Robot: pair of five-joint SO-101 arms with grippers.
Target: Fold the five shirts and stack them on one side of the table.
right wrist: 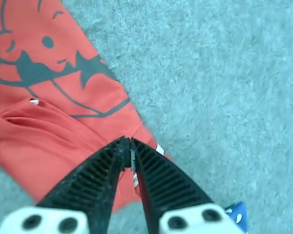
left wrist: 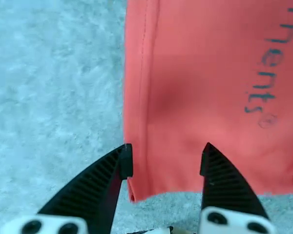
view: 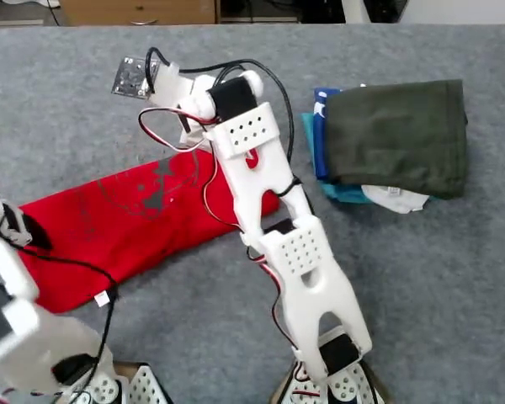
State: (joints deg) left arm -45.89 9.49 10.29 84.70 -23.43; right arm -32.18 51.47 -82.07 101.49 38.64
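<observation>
A red shirt [view: 109,227] with a dark print lies in a long folded strip slanting across the grey table. My left gripper [left wrist: 167,146] is open at the strip's near left end, with its fingers on either side of a corner of the red cloth [left wrist: 210,73]. In the high view this gripper [view: 21,227] sits at the shirt's left end. My right gripper [right wrist: 128,140] is shut, its tips over the edge of the red shirt [right wrist: 39,141] near the bear print. In the high view the right gripper [view: 183,118] is at the strip's far right end.
A stack of folded shirts, dark green [view: 396,135] on top with blue, teal and white beneath, sits at the right side of the table. A blue corner [right wrist: 237,212] of it appears beside the right gripper. Bare grey table [view: 454,278] lies at the front right.
</observation>
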